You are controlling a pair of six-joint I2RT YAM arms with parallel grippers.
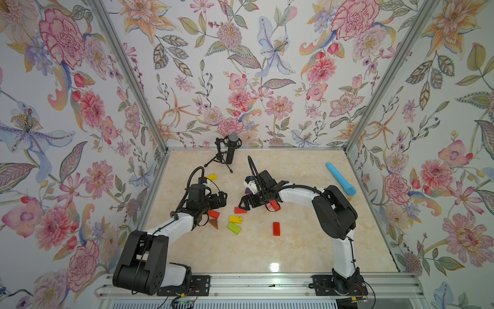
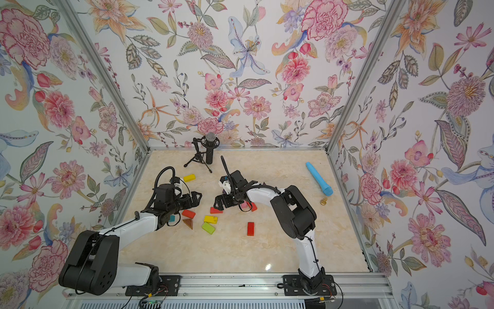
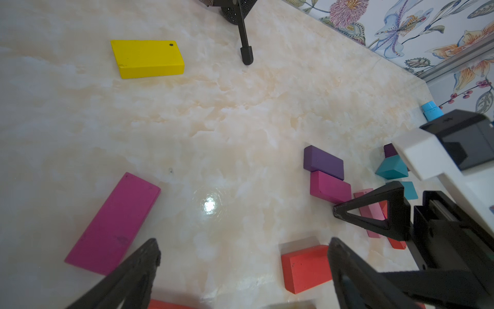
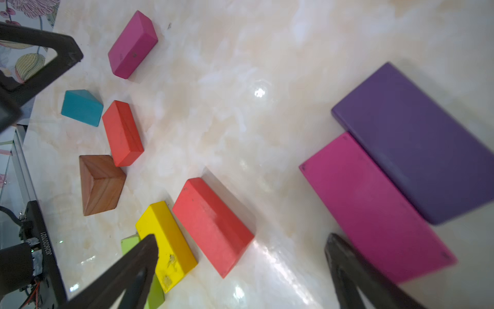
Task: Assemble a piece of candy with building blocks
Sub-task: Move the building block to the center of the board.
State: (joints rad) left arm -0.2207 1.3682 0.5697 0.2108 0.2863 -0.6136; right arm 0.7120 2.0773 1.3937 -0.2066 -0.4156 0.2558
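Note:
The building blocks lie scattered on the marble table [image 1: 294, 248]. In the right wrist view a purple brick [image 4: 417, 141] and a magenta brick [image 4: 374, 206] lie side by side, touching. A red brick [image 4: 213, 224], a yellow brick [image 4: 167, 240] and a green brick [image 4: 128, 243] lie near them. My right gripper [image 4: 242, 240] hangs open and empty over bare table between the red and magenta bricks. My left gripper [image 3: 243, 248] is open and empty too, with a red brick [image 3: 304, 267] beside one finger and a magenta brick [image 3: 113, 223] beside the other. In a top view the grippers [image 1: 224, 200] [image 1: 242, 205] face each other.
A black microphone on a tripod [image 1: 228, 152] stands at the back. A light-blue stick [image 1: 340, 178] lies at the right wall. A brown triangle [image 4: 100, 184], a teal triangle [image 4: 81, 107], another red brick [image 1: 276, 229] and a yellow brick [image 3: 147, 58] lie around.

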